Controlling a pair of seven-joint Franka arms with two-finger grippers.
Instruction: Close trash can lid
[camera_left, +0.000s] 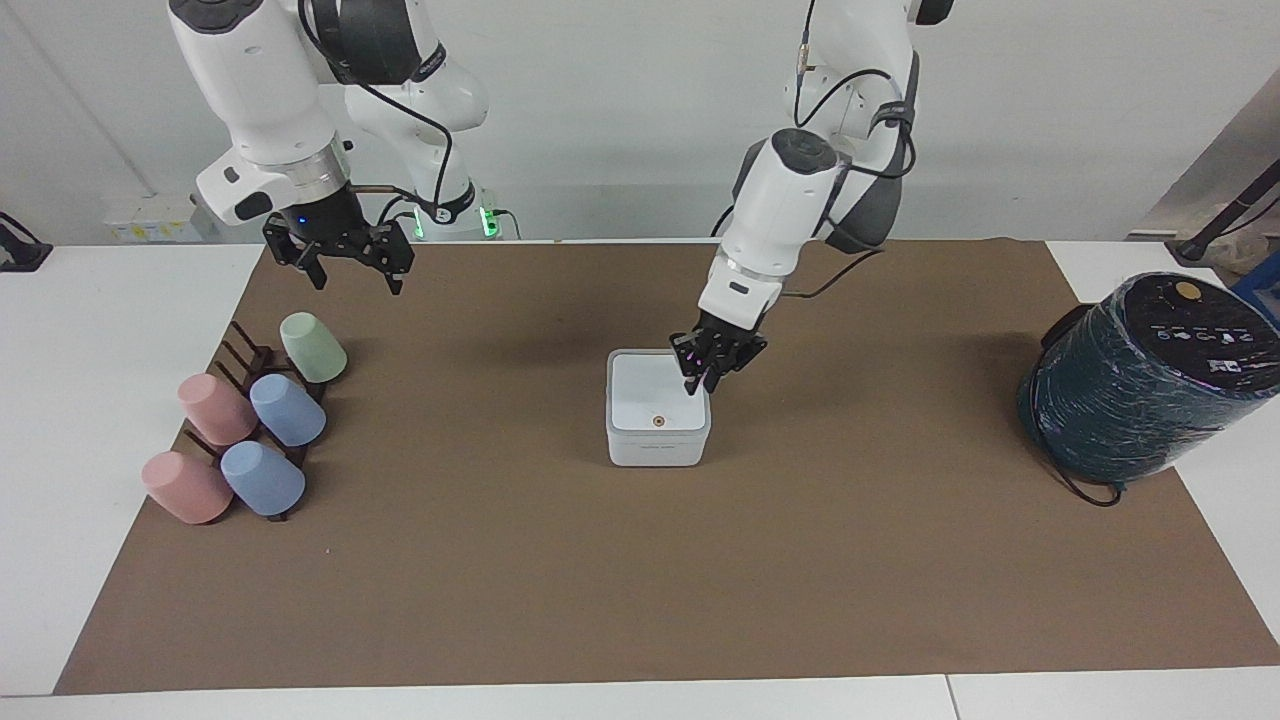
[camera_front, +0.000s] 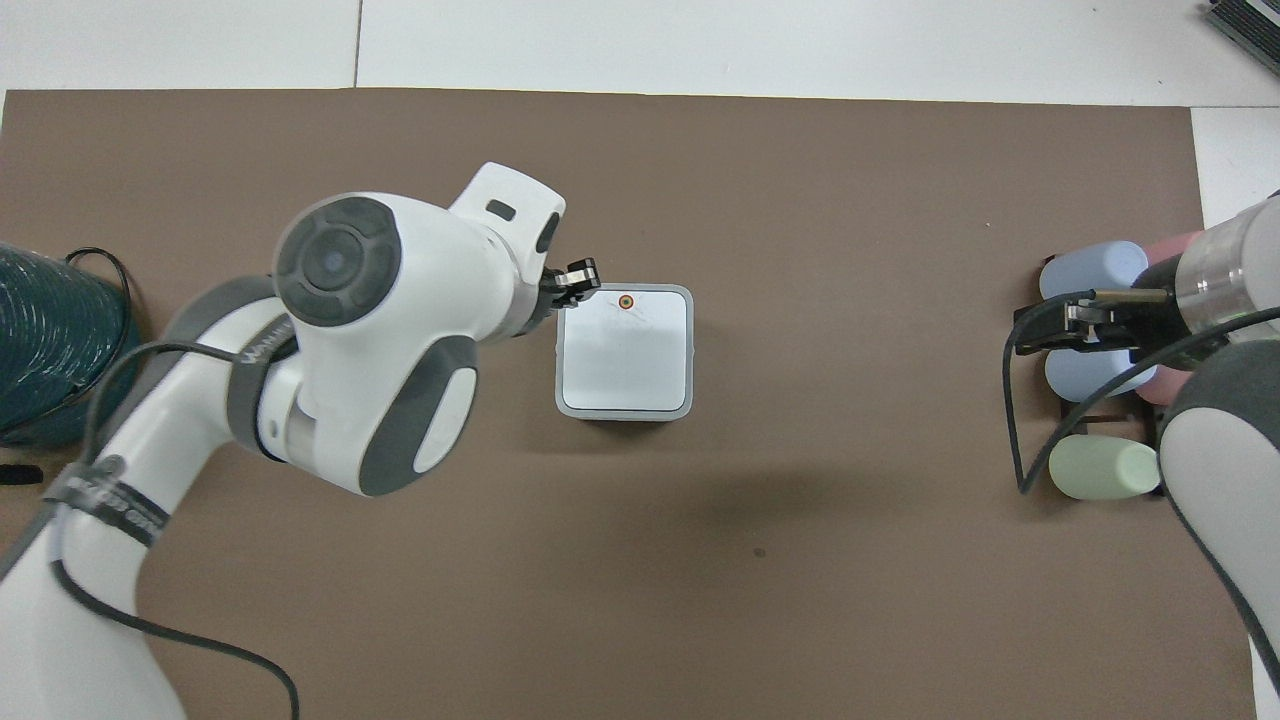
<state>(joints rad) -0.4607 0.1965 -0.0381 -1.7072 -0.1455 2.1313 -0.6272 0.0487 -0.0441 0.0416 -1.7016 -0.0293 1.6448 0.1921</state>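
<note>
The small white trash can (camera_left: 657, 446) stands mid-mat. Its lid (camera_left: 650, 398) lies flat on top with the orange-brown dot (camera_left: 657, 421) facing up; the blue inner strip is hidden. In the overhead view the lid (camera_front: 625, 350) covers the whole box. My left gripper (camera_left: 701, 383) is shut and empty, raised just above the can's edge toward the left arm's end, clear of the lid; it shows in the overhead view (camera_front: 580, 277) beside the can's corner. My right gripper (camera_left: 358, 287) is open and empty, waiting above the cup rack (camera_front: 1022, 337).
Several pastel cups, such as a green one (camera_left: 313, 347) and a blue one (camera_left: 287, 409), lie on a dark rack at the right arm's end. A large dark teal cylinder (camera_left: 1140, 385) with a black top stands at the left arm's end. A brown mat (camera_left: 640, 580) covers the table.
</note>
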